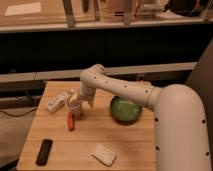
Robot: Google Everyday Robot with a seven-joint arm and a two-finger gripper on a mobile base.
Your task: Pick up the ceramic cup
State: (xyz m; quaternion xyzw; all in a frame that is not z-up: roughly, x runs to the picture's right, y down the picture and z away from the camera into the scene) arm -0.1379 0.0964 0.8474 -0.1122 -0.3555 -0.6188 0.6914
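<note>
The ceramic cup (pixel 74 107) is a small white cup on the left part of the wooden table (pixel 125 140), just above a red item. My gripper (pixel 76 101) hangs at the end of the white arm (pixel 115 86) and is down at the cup, covering part of it. I cannot tell whether the cup is held or still rests on the table. The green bowl (pixel 125 109) stands to the right of the gripper, apart from it.
A white elongated item (pixel 57 102) lies left of the cup. A small red item (pixel 71 121) lies just in front of it. A black remote (pixel 44 151) is at the front left and a flat white packet (pixel 104 154) at the front middle. A dark counter runs behind the table.
</note>
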